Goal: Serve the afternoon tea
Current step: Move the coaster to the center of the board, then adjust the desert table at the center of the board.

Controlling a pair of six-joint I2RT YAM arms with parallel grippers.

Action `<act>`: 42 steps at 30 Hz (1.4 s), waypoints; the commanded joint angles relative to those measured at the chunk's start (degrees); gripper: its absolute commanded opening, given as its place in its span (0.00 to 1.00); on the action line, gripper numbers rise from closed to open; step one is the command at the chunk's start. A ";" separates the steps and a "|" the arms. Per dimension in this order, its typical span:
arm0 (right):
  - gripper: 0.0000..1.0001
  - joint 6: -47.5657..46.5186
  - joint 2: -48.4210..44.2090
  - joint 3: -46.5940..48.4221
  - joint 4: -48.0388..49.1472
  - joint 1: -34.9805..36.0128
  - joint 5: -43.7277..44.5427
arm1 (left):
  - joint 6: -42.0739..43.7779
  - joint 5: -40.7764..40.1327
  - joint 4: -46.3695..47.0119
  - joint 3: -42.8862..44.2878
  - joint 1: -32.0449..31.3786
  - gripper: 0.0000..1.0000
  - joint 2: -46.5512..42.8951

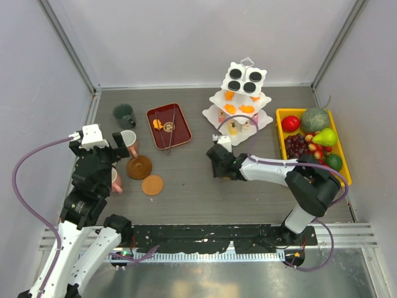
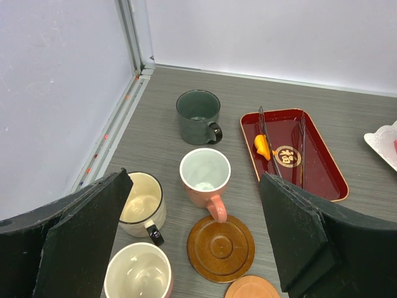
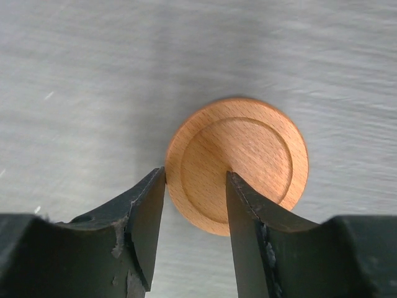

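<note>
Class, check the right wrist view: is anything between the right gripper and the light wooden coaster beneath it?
Nothing visible is. The right gripper hangs directly over the coaster, straddling its rim, with only bare table around it.

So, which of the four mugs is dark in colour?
The dark green mug, farthest back, beside the red tray; the others are pink or cream.

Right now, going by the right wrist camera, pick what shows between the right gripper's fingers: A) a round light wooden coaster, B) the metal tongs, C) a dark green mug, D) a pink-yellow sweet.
A: the right wrist view shows a round light wooden coaster under the right gripper, with one finger at the coaster's left rim and the other over its middle.
</note>
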 commanded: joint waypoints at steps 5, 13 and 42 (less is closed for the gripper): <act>0.34 -0.58 -0.21 -7.05 -0.42 -18.68 -4.98 | 0.29 0.04 3.22 -0.05 0.21 0.97 0.08; 0.34 2.75 0.40 -6.79 3.36 -26.87 -11.06 | 0.29 -0.05 3.30 -0.05 0.21 0.96 0.17; 0.44 -14.46 8.57 13.42 -16.77 -11.04 6.62 | 0.47 -0.14 3.39 -0.22 0.21 0.96 -0.80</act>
